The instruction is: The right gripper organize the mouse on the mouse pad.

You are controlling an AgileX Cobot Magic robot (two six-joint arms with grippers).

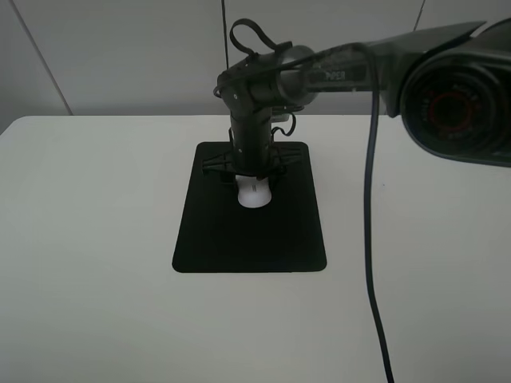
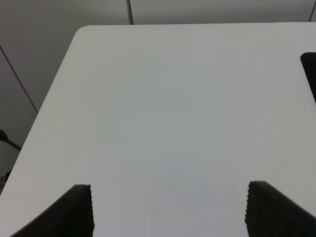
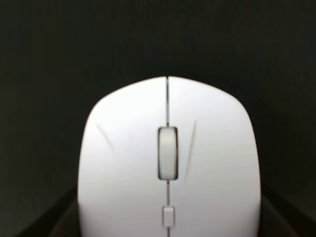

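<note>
The white mouse (image 1: 255, 196) lies on the black mouse pad (image 1: 249, 239), in the pad's far half. My right gripper (image 1: 254, 177) points straight down right over the mouse's far end, with its fingers spread wide on either side. In the right wrist view the mouse (image 3: 168, 163) fills the frame on the pad (image 3: 49, 59), scroll wheel centred. The dark fingertips (image 3: 47, 224) show only at the lower corners, against the mouse's sides. My left gripper (image 2: 168, 212) is open and empty over bare white table.
The white table (image 1: 88, 239) surrounds the pad. A black cable (image 1: 370, 239) hangs from the right arm down across the table's right side. A large dark lens-like housing (image 1: 455, 104) fills the upper right. A corner of the pad (image 2: 310, 74) shows in the left wrist view.
</note>
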